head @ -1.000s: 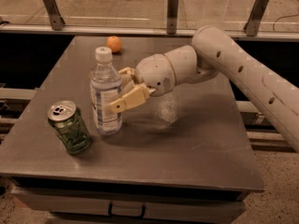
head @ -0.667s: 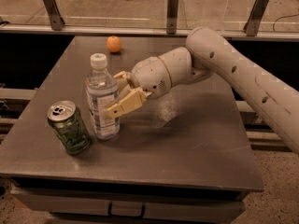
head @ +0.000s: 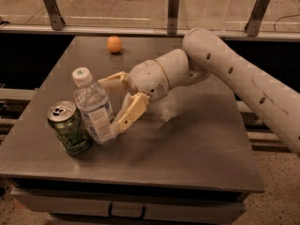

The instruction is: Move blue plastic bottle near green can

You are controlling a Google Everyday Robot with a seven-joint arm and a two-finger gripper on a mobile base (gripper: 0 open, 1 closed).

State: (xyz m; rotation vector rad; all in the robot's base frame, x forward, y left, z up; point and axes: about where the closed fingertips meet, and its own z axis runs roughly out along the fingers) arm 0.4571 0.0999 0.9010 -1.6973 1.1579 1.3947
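The blue plastic bottle (head: pixel 94 108), clear with a white cap and a white-blue label, stands tilted to the left on the grey table (head: pixel 187 144), leaning against the green can (head: pixel 69 127). The can stands upright at the table's front left, its silver top showing. My gripper (head: pixel 110 104) reaches in from the right and is open against the bottle: one cream finger (head: pixel 130 113) lies across its front right side, the other (head: pixel 111 80) behind it.
An orange (head: pixel 114 44) lies near the table's far edge. A railing with metal posts (head: pixel 173 11) runs behind the table. The table's front edge is close below the can. My arm (head: pixel 234 74) crosses the table's right half.
My gripper has pushed the bottle to the left and slightly forward. The bottle now tilts and touches the green can, where a gap showed before.
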